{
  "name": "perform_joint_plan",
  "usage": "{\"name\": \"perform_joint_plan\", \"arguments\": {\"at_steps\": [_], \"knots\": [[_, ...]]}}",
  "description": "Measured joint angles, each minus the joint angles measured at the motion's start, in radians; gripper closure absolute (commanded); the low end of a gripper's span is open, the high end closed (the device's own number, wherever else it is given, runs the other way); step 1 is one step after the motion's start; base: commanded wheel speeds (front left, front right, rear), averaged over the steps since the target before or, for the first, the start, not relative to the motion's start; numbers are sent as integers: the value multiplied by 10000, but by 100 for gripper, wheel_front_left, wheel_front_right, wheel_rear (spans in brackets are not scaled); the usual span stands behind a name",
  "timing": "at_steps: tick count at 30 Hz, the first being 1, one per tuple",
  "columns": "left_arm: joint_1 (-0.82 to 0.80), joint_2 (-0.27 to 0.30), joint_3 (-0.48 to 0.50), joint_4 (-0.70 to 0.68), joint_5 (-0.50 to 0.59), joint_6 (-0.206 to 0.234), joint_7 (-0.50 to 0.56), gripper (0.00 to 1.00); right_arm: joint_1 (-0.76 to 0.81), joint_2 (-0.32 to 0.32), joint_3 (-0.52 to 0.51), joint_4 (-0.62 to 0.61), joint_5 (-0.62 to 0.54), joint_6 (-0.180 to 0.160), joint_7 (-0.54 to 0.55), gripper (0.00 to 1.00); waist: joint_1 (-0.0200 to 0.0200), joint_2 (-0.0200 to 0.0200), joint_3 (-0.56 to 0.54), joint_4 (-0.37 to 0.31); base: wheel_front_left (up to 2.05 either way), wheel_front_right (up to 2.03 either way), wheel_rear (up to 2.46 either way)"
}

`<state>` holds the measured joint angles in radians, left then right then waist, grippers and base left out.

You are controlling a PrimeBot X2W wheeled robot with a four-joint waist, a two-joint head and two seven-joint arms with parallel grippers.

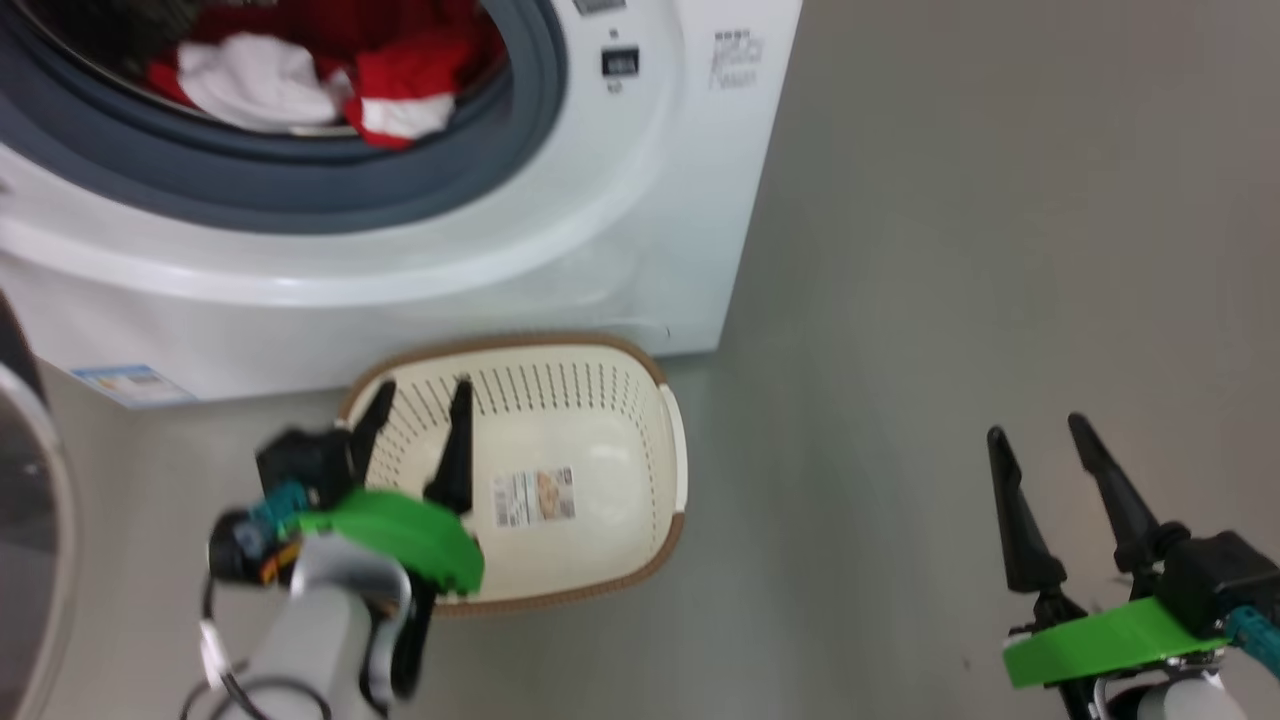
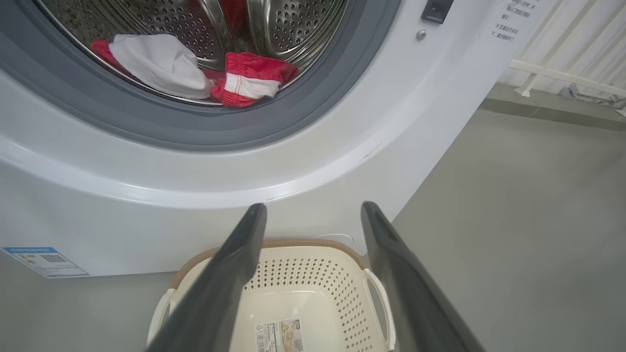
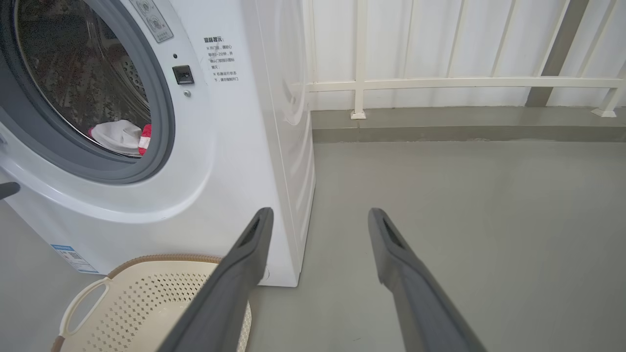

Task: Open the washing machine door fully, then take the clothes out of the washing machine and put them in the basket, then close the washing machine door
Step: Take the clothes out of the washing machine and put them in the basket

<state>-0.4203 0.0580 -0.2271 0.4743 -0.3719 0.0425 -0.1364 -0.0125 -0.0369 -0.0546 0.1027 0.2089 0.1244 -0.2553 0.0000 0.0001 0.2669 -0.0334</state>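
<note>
- left tool (image 1: 424, 388): fingers spread wide, nothing between them. It hangs over the left end of the basket (image 1: 600, 440) and points at the washing machine (image 1: 640, 200).
- In the left wrist view, the left tool (image 2: 314, 208) frames the basket (image 2: 313, 274) just below and ahead of its tips. The washer front rises right behind the basket.
- The basket sits on the floor (image 1: 950, 250), against or just short of the washer's base; can't tell which. It has only a sticker (image 1: 535, 497) on its bottom.
- clothes (image 1: 300, 85): up and ahead of the left tool, inside the drum (image 2: 293, 24). A white piece and a red piece with a white stripe lie at the drum's lower lip, just behind the grey rubber ring (image 1: 300, 190).
- door (image 1: 25, 480): swung open, far to the left of the left tool. Only its dark rim and glass edge are in frame.
- right tool (image 1: 1036, 428): fingers also wide apart and empty, over bare floor. It is well right of the basket and the left tool.
- In the right wrist view, the right tool (image 3: 320, 211) has the washer's right front corner just right of its left finger. The basket (image 3: 146, 293) is low left and a white railing (image 3: 440, 83) is far ahead.
- A blue label (image 1: 130, 383) sits low on the washer front, left of the left tool.
</note>
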Motion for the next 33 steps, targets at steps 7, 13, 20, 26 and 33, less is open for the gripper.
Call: {"name": "perform_joint_plan", "arguments": {"at_steps": [7,13,20,26,33], "knots": [[-2157,-31,353,1632,-330,-351,-79,0,-593,-4,-50,-102,138,0,0,0,0,0,1133,-235,0,0,0],[-3688,255,754,2566,-623,-518,-370,0,-872,-8,25,-88,305,0,0,0,0,0,1795,-509,0,0,0],[-5467,744,1089,3394,-713,-623,-589,0,-1225,-12,238,-65,481,0,0,0,0,0,2198,-951,0,0,0],[-6706,1233,1381,4136,-890,-771,-589,0,-1519,-13,499,38,823,0,0,0,0,0,2494,-1384,0,0,0],[-7833,1789,1576,4890,-1047,-961,-314,0,-1703,-15,882,102,991,0,0,0,0,0,2766,-1915,0,0,0]]}}
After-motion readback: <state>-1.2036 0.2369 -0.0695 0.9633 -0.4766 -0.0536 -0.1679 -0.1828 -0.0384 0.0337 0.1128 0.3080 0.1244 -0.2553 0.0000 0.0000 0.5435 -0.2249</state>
